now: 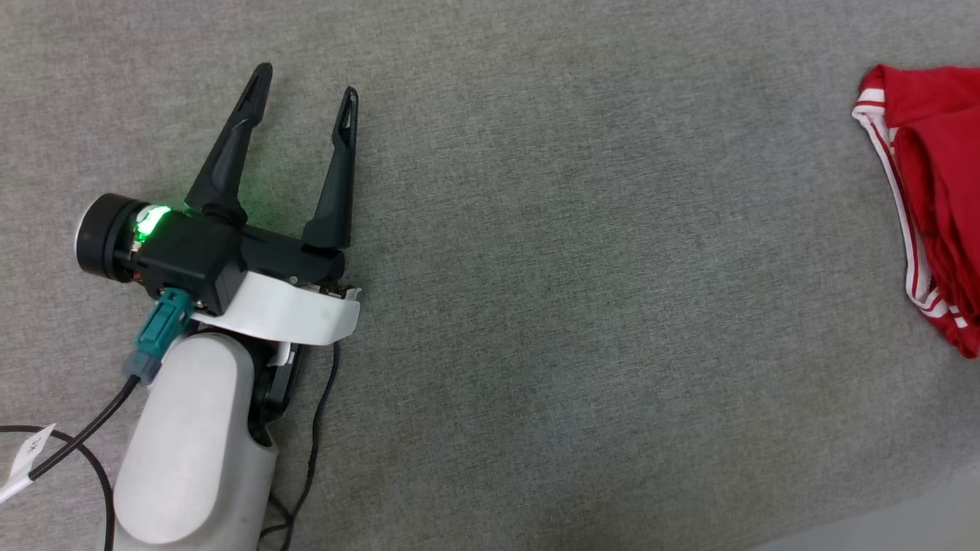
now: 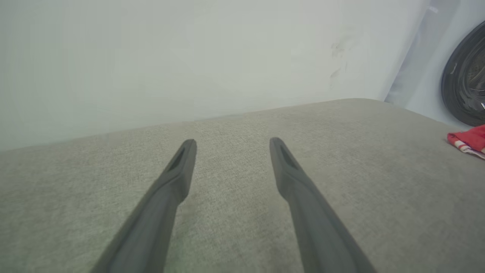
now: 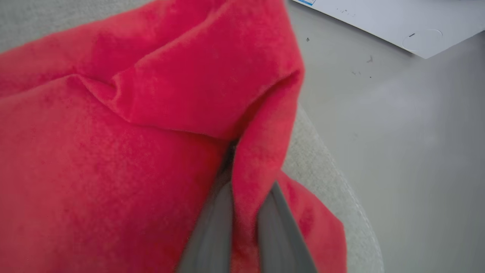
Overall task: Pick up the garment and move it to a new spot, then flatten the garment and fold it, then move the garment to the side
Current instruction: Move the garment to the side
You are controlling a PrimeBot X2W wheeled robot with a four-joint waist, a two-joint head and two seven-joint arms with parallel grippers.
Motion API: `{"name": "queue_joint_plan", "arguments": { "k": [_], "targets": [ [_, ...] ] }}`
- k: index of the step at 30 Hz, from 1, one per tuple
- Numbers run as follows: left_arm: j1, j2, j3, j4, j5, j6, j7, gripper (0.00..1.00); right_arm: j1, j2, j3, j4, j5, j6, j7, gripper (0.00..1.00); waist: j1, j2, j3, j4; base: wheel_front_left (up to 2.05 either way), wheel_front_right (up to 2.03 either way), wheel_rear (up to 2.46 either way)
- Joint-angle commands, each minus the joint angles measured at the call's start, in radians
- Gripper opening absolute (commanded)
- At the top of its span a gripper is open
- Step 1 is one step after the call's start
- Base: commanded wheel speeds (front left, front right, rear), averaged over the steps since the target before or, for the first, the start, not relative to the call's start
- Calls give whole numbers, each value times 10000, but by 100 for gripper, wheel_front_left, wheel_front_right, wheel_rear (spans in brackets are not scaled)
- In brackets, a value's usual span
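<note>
From the head view we see our left hand (image 1: pixel 306 80) lying low over the grey fabric-covered bench (image 1: pixel 574 268), at the left of the picture. Its two dark fingers are spread wide with nothing between them. A green light (image 1: pixel 153 218) glows on its wrist and a thin black cable (image 1: pixel 318 428) trails beside the pale forearm. The garment (image 1: pixel 942 153), red with red-white striped trim, lies bunched at the far right edge, well apart from that hand.

In the left wrist view the left hand (image 2: pixel 232 142) points across the bare bench (image 2: pixel 341 159) toward a pale wall (image 2: pixel 189 57). The jaws stand wide and hold nothing. A corner of the garment (image 2: pixel 470 140) shows far right, below a dark round ring (image 2: pixel 466 83).

In the right wrist view our right hand (image 3: pixel 248 189) is pinched narrow on a raised fold of the garment (image 3: pixel 113 151), with red cloth between its fingers. The rounded bench edge (image 3: pixel 322 170) lies just beside the cloth, with grey floor (image 3: pixel 398 151) beyond.
</note>
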Motion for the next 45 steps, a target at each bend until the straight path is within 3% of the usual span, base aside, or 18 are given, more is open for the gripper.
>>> {"name": "queue_joint_plan", "arguments": {
  "k": [1,2,7,13,23,32,40,45],
  "targets": [
    [-159,17,-17,76,-28,-46,-64,100,-94,104,-283,294,-243,-7,-249,91,-2,-1,31,44,0,0,0],
    [-172,29,-31,153,-62,-53,-78,100,-39,164,-475,454,-396,-7,-402,100,-2,-1,6,62,0,0,0],
    [117,-12,-59,385,-162,12,-192,100,115,87,-921,467,-811,-6,-1461,100,-2,-1,-376,175,0,0,0],
    [1037,-124,190,851,-446,229,-353,100,856,53,-873,-293,-923,-7,-2376,100,-2,-1,-1573,369,0,0,0],
    [3140,-556,803,1240,-993,797,-422,100,3548,1170,334,-3322,-381,-7,-3145,100,-2,-1,-4041,685,0,0,0],
    [4128,-834,1134,1311,-1242,1017,-420,100,5650,2328,1940,-5872,60,-7,-3012,100,-2,-1,-5006,1209,0,0,0],
    [4472,-716,1476,1402,-1086,1018,-413,100,6553,2872,3289,-6738,407,-7,-3078,100,-2,-1,-5562,1701,0,0,0],
    [4649,-622,1527,1585,-961,933,-412,100,7054,3018,3610,-7125,203,-7,-3168,100,-2,-1,-5959,1761,0,0,0]
  ]
}}
